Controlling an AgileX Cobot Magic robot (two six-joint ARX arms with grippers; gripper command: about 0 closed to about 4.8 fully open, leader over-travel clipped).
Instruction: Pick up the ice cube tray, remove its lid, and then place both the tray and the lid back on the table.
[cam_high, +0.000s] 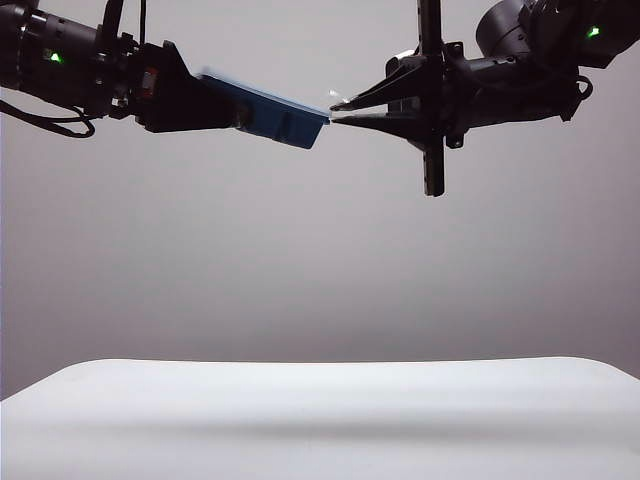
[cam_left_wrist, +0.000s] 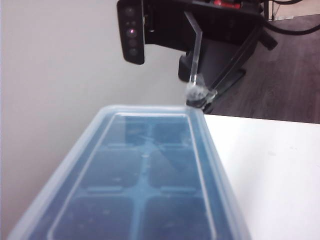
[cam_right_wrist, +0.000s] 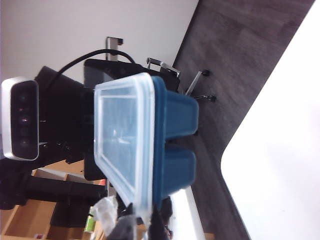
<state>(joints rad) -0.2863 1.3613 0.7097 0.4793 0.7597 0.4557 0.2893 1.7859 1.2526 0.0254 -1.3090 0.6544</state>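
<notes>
High above the white table (cam_high: 320, 420), the dark blue ice cube tray (cam_high: 290, 122) hangs tilted, its right end lower. My left gripper (cam_high: 240, 112) is shut on its left end. The frosted lid (cam_high: 262, 94) sits on top of the tray. My right gripper (cam_high: 335, 119) meets the tray's right corner, shut on the lid's edge. In the right wrist view its fingertips (cam_right_wrist: 142, 225) pinch the lid (cam_right_wrist: 120, 130) beside the tray (cam_right_wrist: 175, 115). The left wrist view shows the lid (cam_left_wrist: 85, 145) over the tray's compartments (cam_left_wrist: 150, 190), with the right gripper (cam_left_wrist: 199, 100) at the far corner; the left fingers are hidden.
The table (cam_left_wrist: 270, 165) lies far below both arms, its rounded edge (cam_right_wrist: 235, 145) bordering dark wood floor (cam_right_wrist: 240, 45). The left arm's wrist camera (cam_right_wrist: 20, 117) faces the right gripper. The left arm's camera (cam_left_wrist: 132, 32) sits behind the tray. A plain grey wall fills the background.
</notes>
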